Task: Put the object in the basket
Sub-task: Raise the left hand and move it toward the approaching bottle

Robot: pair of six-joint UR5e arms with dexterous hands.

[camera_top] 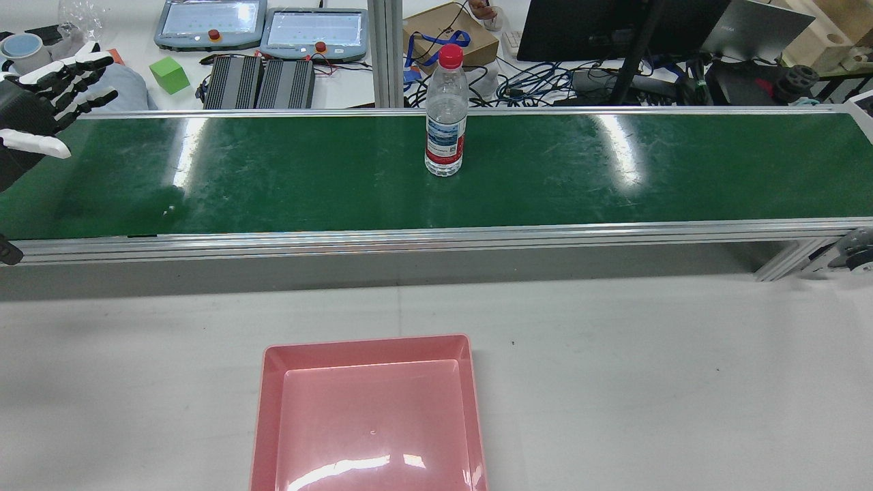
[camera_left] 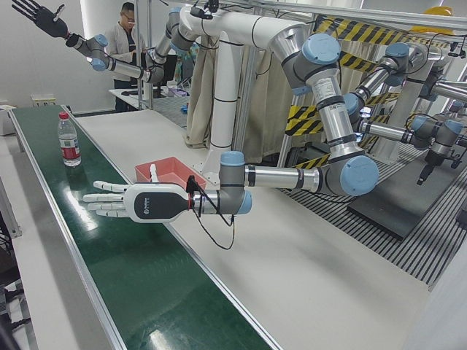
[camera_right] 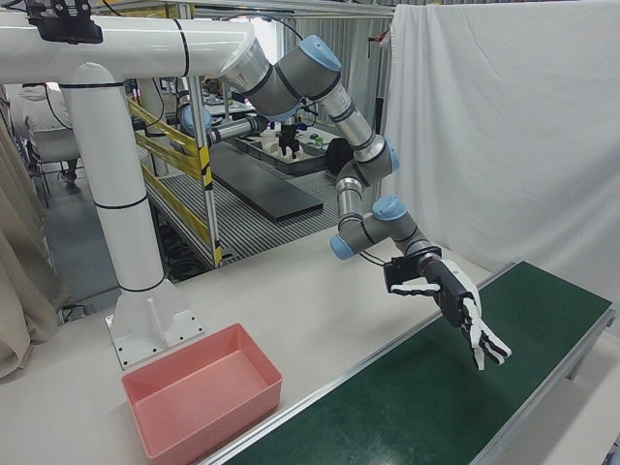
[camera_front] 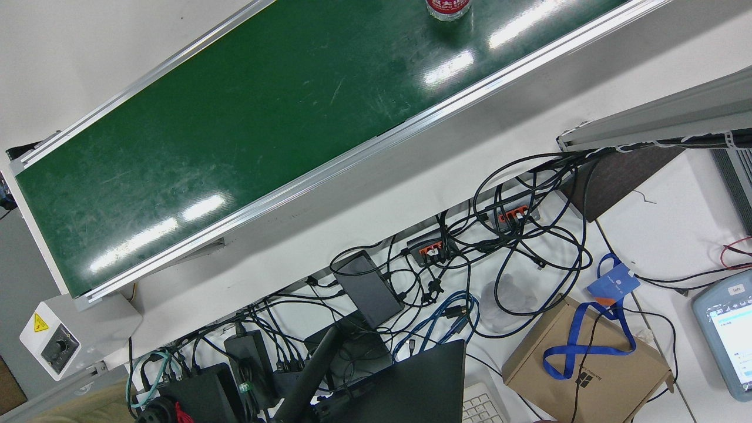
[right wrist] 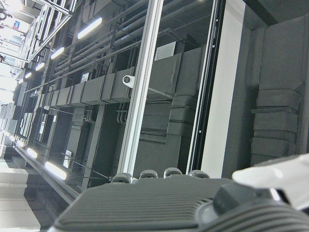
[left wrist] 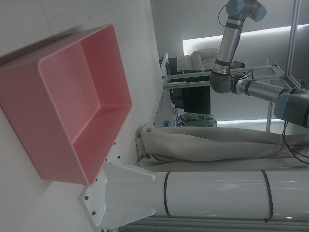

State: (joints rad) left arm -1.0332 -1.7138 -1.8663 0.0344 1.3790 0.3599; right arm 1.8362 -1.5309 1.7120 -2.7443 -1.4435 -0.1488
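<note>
A clear water bottle (camera_top: 445,112) with a red cap and red label stands upright mid-belt on the green conveyor (camera_top: 273,177); it also shows in the left-front view (camera_left: 68,139) and at the top of the front view (camera_front: 447,8). The empty pink basket (camera_top: 372,416) sits on the white table in front of the belt, and also shows in the left hand view (left wrist: 72,106). My left hand (camera_top: 41,102) is open and empty, fingers spread, over the belt's left end, far from the bottle (camera_left: 120,202) (camera_right: 465,315). My right hand (camera_left: 40,18) is raised high, open and empty.
Aluminium rails (camera_top: 436,235) edge the belt. Beyond the belt lie teach pendants (camera_top: 314,31), a green cube (camera_top: 168,74), a cardboard box (camera_top: 447,34), a monitor and tangled cables (camera_front: 499,264). The white pedestal (camera_right: 116,232) stands behind the basket. The right hand view shows the ceiling and part of the hand itself.
</note>
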